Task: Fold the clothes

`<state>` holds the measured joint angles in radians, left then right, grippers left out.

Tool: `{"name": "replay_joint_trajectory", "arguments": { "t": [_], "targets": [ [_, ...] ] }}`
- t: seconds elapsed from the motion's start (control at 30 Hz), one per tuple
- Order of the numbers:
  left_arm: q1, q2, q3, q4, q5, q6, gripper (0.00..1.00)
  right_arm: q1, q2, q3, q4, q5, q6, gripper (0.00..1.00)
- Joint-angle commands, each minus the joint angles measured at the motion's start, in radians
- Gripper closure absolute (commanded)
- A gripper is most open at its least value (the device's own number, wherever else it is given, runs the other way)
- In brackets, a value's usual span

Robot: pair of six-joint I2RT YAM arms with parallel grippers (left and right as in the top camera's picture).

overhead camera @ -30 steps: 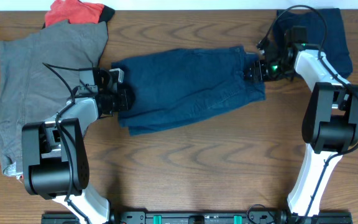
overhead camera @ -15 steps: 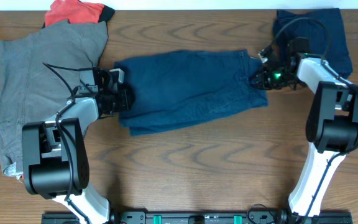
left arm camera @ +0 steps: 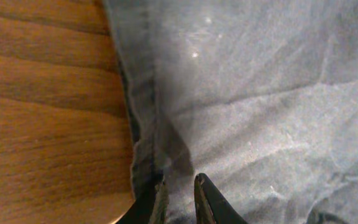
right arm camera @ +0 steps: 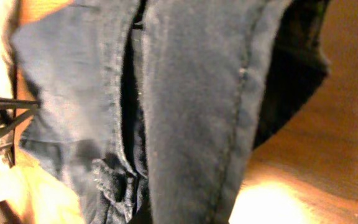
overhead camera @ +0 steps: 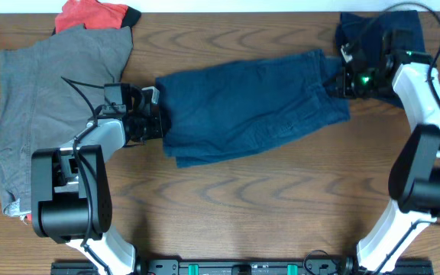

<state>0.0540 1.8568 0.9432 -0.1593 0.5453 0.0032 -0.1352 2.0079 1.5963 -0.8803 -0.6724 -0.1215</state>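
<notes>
Your left gripper (overhead camera: 153, 121) was pinched nearly closed on the left hem of the navy shorts (overhead camera: 250, 103), and your right gripper (overhead camera: 341, 82) was clamped tight on the opposite end. The shorts lay stretched between them on the wooden table (overhead camera: 243, 206), a bit slanted. The grey shorts (overhead camera: 44, 107) sat just left, with the red-orange garment (overhead camera: 90, 14) at the back edge.

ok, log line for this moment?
left gripper: shut on dark navy-blue cloth shorts, left end | right gripper: shut on right end
</notes>
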Motion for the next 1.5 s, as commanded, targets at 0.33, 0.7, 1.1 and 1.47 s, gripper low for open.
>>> {"name": "replay_joint_trajectory", "arguments": {
  "t": [0.33,0.7,1.1,1.47],
  "targets": [
    [-0.056,0.034,-0.005,-0.015,-0.086,-0.005,0.88,0.524,-0.089,0.033,0.22,0.293,0.264,0.99],
    [-0.056,0.034,-0.005,-0.015,-0.086,-0.006,0.87,0.808,-0.026,0.032,0.392,0.52,0.338,0.99],
    [-0.044,0.028,-0.003,-0.015,-0.086,-0.034,0.11,0.824,0.104,0.032,0.465,0.506,0.322,0.99],
    [0.016,-0.156,-0.002,-0.126,-0.083,-0.117,0.03,0.823,0.105,0.032,0.484,0.504,0.323,0.99]
  ]
}}
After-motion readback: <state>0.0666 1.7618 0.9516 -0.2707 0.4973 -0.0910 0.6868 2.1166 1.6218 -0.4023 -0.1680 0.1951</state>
